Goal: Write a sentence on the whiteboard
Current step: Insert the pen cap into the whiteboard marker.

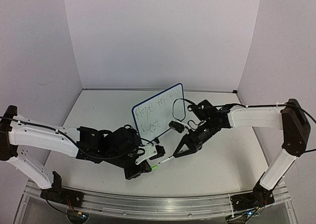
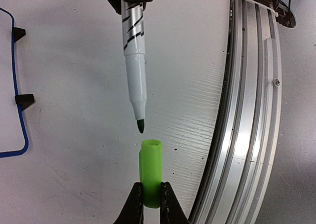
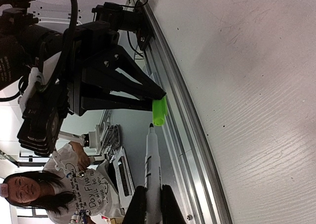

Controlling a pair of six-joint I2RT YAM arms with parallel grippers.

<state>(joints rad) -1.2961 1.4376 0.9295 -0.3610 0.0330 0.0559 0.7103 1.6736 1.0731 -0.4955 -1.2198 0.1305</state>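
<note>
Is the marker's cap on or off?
Off. The left end effector pinches the green cap; the marker in the right end effector points its bare tip at it across a gap.

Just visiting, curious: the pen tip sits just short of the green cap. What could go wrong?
The marker tip lines up with the rim of the green cap, not its mouth; it could catch and smear ink. The left gripper pinches only the cap's base, so a push might tilt it.

Pale walls enclose the white desk on 3 sides. A silver rail runs along the desk's near edge; a dark-haired person appears beyond that edge.
</note>
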